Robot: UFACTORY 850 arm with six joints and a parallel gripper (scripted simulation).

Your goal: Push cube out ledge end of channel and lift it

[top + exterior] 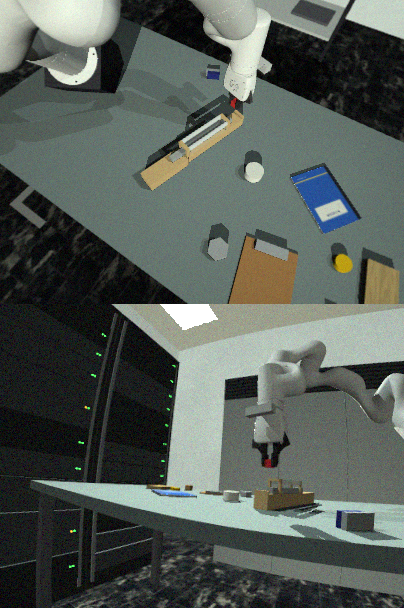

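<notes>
The wooden channel (192, 147) lies slantwise on the grey table, with a pale roof strip along its middle; it also shows in the exterior view (283, 498). My gripper (235, 100) is shut on a small red cube (233, 102) and holds it in the air beyond the channel's far right end. In the exterior view the gripper (269, 460) holds the red cube (268, 463) well above the channel's top, with clear air between them. A grey block (176, 156) sits in the channel near its other end.
A white cylinder (253, 172), a blue book (324, 198), a grey hexagonal block (218, 248), a clipboard (263, 273), a yellow disc (343, 263) and a wooden slab (382, 282) lie in front. A blue and grey box (213, 73) sits behind the channel.
</notes>
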